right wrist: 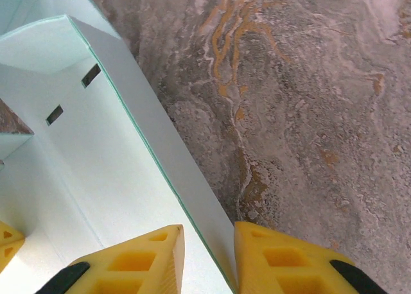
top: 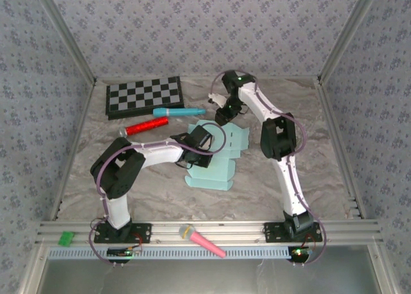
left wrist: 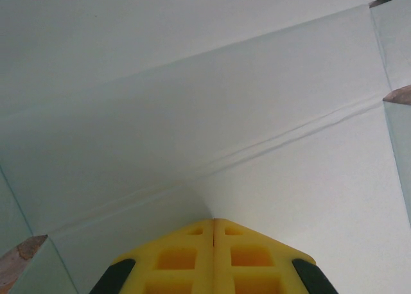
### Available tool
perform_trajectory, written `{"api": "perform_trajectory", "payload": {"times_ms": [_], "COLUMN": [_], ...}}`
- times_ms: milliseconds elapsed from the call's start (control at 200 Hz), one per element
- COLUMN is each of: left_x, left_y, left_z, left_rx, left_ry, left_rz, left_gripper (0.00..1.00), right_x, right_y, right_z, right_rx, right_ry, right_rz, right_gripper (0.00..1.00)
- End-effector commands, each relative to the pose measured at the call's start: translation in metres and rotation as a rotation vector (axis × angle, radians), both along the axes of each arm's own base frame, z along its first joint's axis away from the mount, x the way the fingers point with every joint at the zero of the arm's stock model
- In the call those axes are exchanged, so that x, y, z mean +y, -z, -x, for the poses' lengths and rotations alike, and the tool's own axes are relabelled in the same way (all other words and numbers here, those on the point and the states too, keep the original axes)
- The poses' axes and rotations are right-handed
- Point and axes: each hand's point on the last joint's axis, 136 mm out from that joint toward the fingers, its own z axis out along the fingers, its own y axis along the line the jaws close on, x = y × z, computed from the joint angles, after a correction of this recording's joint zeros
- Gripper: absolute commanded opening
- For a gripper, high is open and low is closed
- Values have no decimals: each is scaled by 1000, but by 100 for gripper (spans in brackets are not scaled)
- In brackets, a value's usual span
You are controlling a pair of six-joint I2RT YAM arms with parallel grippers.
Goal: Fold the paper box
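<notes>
Centrally on the marbled table [top: 257,191] lies the box [top: 217,171], a partly folded pale aqua sheet between the two arms. A teal pen [top: 178,112] and a red pen [top: 144,127] lie just beyond it, with a checkerboard [top: 144,95] behind those. The left gripper [left wrist: 214,222] has its yellow fingers pressed together with nothing between them, tips down at the sheet's pale face beside a crease. The right gripper [right wrist: 209,233] is at the box's far side, fingers apart and astride the edge of a raised flap. Whether they touch the flap I cannot tell.
</notes>
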Motion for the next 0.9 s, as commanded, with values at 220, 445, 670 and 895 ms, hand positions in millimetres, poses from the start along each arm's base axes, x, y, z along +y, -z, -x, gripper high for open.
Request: {"api": "perform_trajectory", "payload": {"times_ms": [220, 445, 670, 895], "left_x": [26, 21, 29, 55], "left_y": [17, -4, -39, -39], "left_z": [12, 7, -2, -3], "left_rx": [31, -3, -74, -74], "left_ry": [-3, -8, -66, -179], "left_rz": [-117, -80, -21, 63], "left_gripper": [0, 5, 24, 36], "right_x": [-7, -13, -21, -27], "right_y": [-20, -40, -68, -84], "right_z": [3, -11, -10, -7], "right_rx": [-108, -341, -515, -648], "right_ry": [-99, -152, -172, -216], "right_rz": [46, 67, 63, 117], "right_gripper": [15, 4, 1, 0]}}
